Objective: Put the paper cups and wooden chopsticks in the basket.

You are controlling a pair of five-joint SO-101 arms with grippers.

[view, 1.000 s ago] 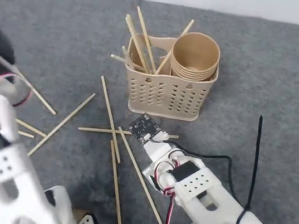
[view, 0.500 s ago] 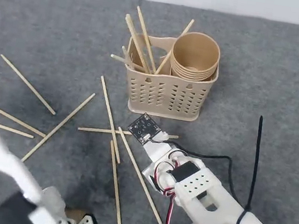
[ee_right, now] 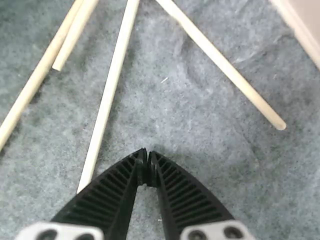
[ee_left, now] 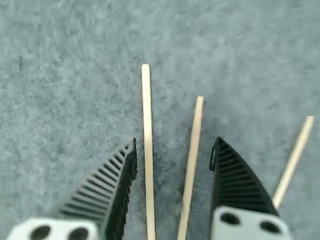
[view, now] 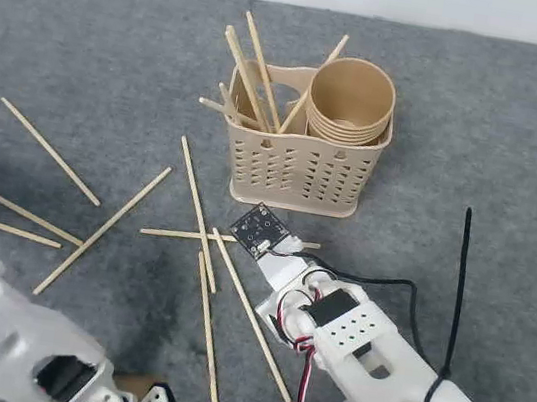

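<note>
A: High view first. We logged the paper cups (view: 352, 97) stacked in the basket (view: 298, 170), right compartment. A few chopsticks (view: 260, 63) leaned out of the left one.
B: Loose chopsticks (view: 198, 211) lay scattered on the bench (view: 482, 122) in front of the basket and out to the left, some crossing. We judged the task unfinished.
A: Left wrist view: the left end effector (ee_left: 175, 141) was spread over the bench. Two sticks (ee_left: 146, 150) lay side by side between its jaws, a third stick (ee_left: 294, 159) outside.
B: Risk we flagged: closing there could pinch both, or clip one and flick the other away.
A: Right wrist view: the right end effector (ee_right: 146, 155) was pressed together, pinching nothing, with a lone stick (ee_right: 110, 90) just beside its tip.
B: We judged it had to spread first. Pushed down shut, it could roll that stick off.
</note>
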